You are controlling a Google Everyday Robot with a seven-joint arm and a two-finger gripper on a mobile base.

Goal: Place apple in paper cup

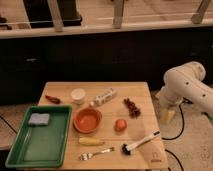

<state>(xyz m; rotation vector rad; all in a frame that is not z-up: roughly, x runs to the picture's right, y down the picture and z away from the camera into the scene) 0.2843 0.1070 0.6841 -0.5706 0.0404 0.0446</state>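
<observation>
Apple (120, 125) beside orange bowl (87, 120), paper cup (78, 95) behind bowl, gripper (169, 116) right of table (144, 97) (grip unclear)

On the table (146, 91), the tray (40, 146) sits front left, a sponge (39, 119) in its back corner; behind the tray lies a pepper (52, 99), with the paper cup (78, 95) and a toppled bottle (104, 96) to its right; the bowl (87, 120) is beside the tray, the apple (120, 125) right of it; fork (95, 154) and brush (141, 142) lie in front; the gripper (168, 116) hangs beside the table's right edge.
</observation>
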